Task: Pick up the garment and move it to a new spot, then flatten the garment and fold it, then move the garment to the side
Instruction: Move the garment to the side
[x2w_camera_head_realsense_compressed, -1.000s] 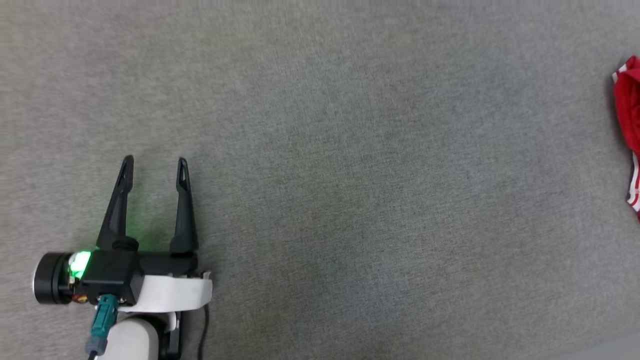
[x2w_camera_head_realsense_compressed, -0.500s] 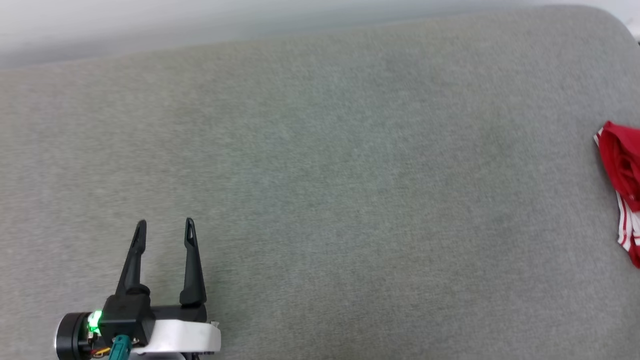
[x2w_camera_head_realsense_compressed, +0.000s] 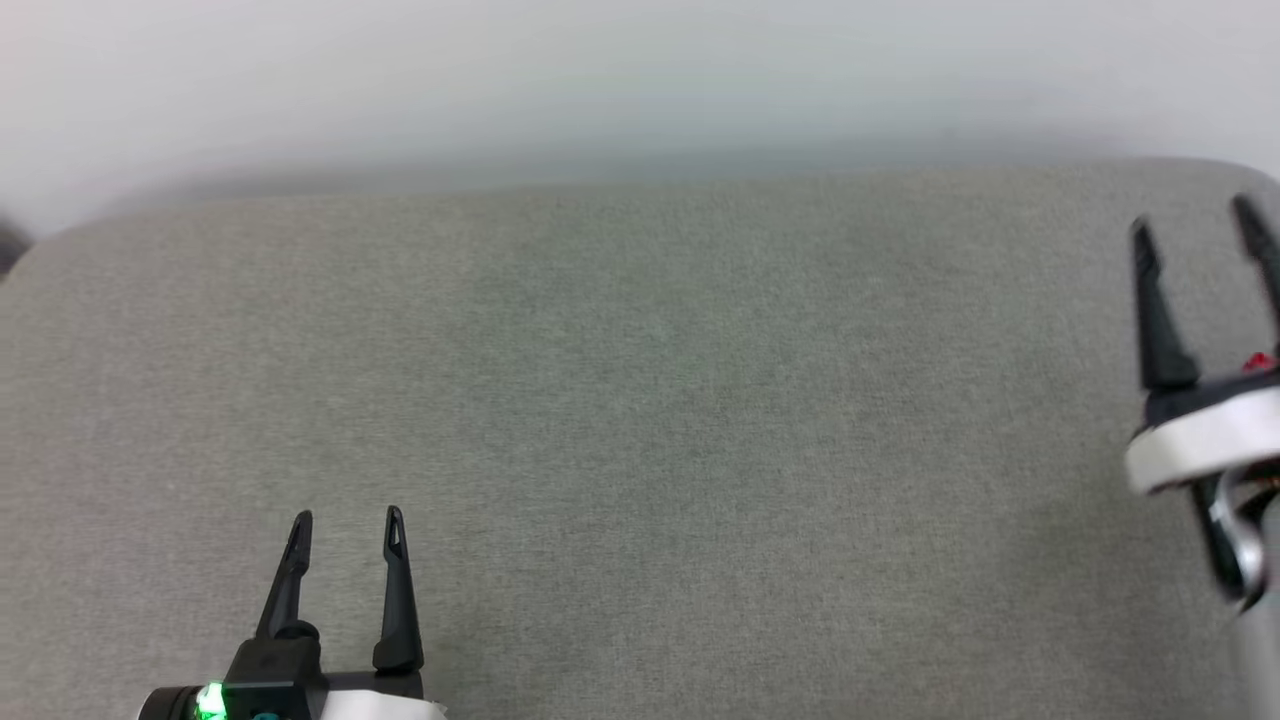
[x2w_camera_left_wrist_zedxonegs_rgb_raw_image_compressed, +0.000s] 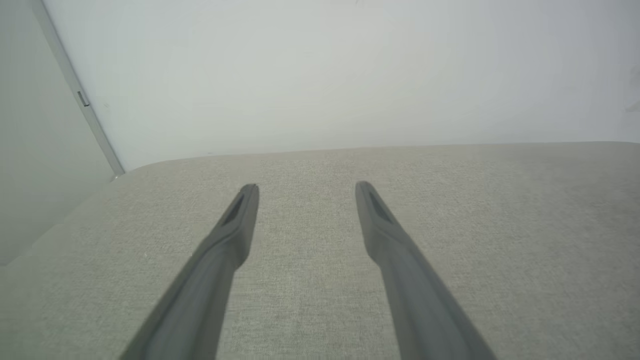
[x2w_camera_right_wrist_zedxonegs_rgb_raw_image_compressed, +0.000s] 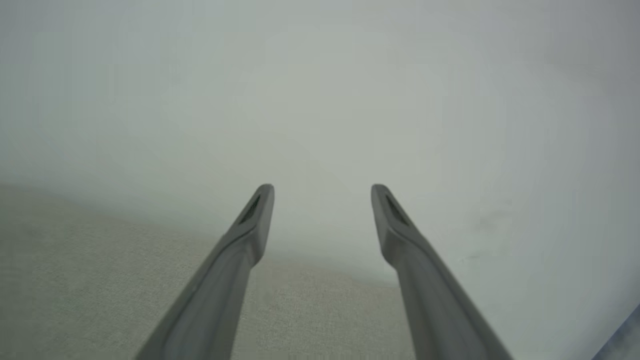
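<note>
Left pincer (x2w_camera_head_realsense_compressed: 347, 518) sits low and close to the robot, its two dark fingers spread wide and holding nothing, a green light (x2w_camera_head_realsense_compressed: 210, 702) glowing at its base. Its wrist camera looks along those fingers over grey fabric, tips aimed at the far edge of the bench (x2w_camera_head_realsense_compressed: 640, 400). Beyond that edge rises a pale wall (x2w_camera_head_realsense_compressed: 600, 80).

Across to its right, well apart, the right pincer (x2w_camera_head_realsense_compressed: 1192, 220) is further out over the bench and blurred. Its fingers too are spread wide and grip nothing, and a white cuff (x2w_camera_head_realsense_compressed: 1200, 450) wraps its base. On its wrist camera the tips stand against the wall, with the bench's grey fabric below and to the left of them.

Right at the foot of the right pincer's fingers, just above the cuff, a red sliver (x2w_camera_head_realsense_compressed: 1258, 362) peeks out. It is too small to say whether that is the garment. It lies well away from the left pincer.
</note>
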